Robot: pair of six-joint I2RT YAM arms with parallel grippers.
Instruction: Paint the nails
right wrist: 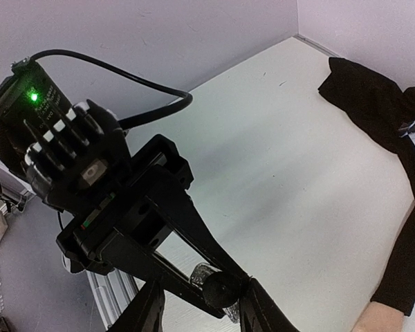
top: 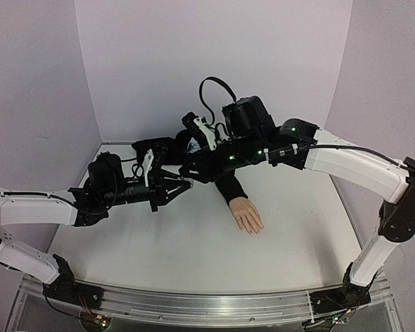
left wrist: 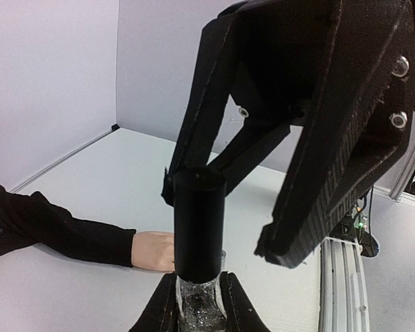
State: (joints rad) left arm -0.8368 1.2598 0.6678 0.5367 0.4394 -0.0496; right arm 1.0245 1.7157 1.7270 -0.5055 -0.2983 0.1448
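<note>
My left gripper is shut on a small clear bottle of glittery polish, held off the table with its black cap pointing away. In the top view the left gripper meets my right gripper above the table's middle. The right gripper is open and straddles the cap. One finger touches the cap; the other stands apart from it. The mannequin hand lies palm down, its pale nails toward the near edge. In the left wrist view the cap hides its fingers.
The hand's black sleeve runs back under the right arm and spreads toward the rear wall. A metal rail lines the table's near edge. Purple walls close the table in at the back and both sides.
</note>
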